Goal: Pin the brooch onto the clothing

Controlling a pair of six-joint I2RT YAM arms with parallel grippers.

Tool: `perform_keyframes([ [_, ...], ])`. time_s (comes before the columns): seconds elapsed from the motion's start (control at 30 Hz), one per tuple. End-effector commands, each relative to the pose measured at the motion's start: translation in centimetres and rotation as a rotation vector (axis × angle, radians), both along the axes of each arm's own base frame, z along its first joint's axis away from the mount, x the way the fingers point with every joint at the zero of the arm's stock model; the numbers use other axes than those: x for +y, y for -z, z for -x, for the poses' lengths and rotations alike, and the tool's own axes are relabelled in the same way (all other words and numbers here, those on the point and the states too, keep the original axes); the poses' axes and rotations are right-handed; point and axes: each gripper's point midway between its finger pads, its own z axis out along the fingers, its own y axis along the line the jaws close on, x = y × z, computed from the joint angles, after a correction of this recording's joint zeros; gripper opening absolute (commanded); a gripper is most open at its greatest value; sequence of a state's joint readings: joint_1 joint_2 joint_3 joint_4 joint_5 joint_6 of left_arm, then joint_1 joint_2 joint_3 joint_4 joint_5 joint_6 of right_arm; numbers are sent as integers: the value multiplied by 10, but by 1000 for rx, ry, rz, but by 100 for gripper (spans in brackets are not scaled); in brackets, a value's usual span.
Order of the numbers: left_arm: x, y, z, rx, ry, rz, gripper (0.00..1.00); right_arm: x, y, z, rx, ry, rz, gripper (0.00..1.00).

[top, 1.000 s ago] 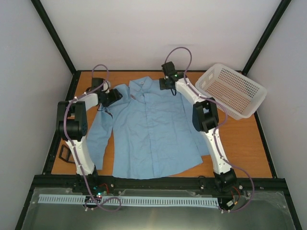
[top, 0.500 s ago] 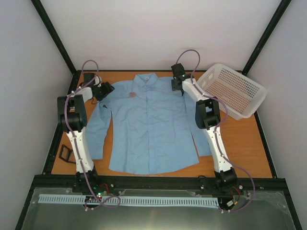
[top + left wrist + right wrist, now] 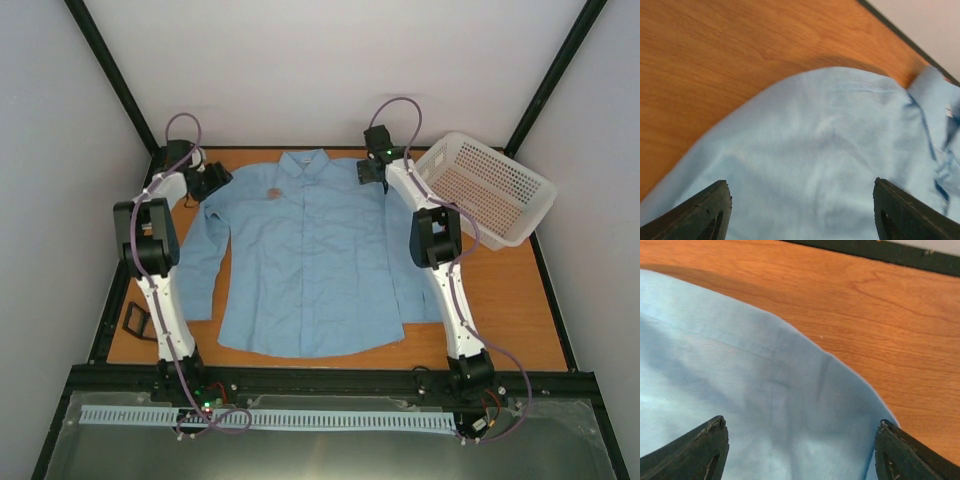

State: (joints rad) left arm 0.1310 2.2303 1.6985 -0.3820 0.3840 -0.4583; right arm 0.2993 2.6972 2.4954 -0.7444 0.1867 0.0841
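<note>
The light blue shirt lies spread flat on the wooden table, collar toward the far edge. The brooch, a small brownish disc, sits on the shirt's chest just left of the collar. My left gripper is over the shirt's left shoulder; in the left wrist view its jaws stand wide open above the blue cloth, holding nothing. My right gripper is over the right shoulder; in the right wrist view it is also wide open above the cloth near its edge.
A white perforated basket stands tilted at the far right, close to the right arm. A small black square tray lies at the table's left edge. Bare wood shows right of the shirt. Black frame rails border the table.
Both arms have swung outward, the left one also toward the far edge. The shirt's shoulders are now spread wider and the shirt lies flatter, shifted slightly back.
</note>
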Motion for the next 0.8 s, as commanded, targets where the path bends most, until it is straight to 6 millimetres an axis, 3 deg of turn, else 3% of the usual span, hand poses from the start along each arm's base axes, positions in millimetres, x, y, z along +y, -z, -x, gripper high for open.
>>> perform_keyframes([
  [0.0, -10, -72, 23, -109, 45, -68, 77, 21, -98, 11, -105, -40, -42, 81],
  [0.03, -12, -77, 32, -109, 44, -69, 77, 24, -102, 18, -90, -42, -45, 83],
  [0.1, -22, -86, 51, -112, 59, -54, 77, 35, -105, 38, -29, -69, -74, 99],
  [0.27, -68, -83, 105, -86, 161, -12, 77, 61, -98, 105, 149, -132, -101, 100],
  [0.43, -112, -75, 155, -76, 273, 49, 81, 66, -88, 171, 263, -149, -188, 100],
  [0.63, -119, -52, 201, -29, 267, 96, 82, 45, -78, 231, 266, -204, -199, 100],
  [0.77, -122, -29, 223, 32, 286, 122, 82, 35, -49, 262, 338, -199, -201, 100],
])
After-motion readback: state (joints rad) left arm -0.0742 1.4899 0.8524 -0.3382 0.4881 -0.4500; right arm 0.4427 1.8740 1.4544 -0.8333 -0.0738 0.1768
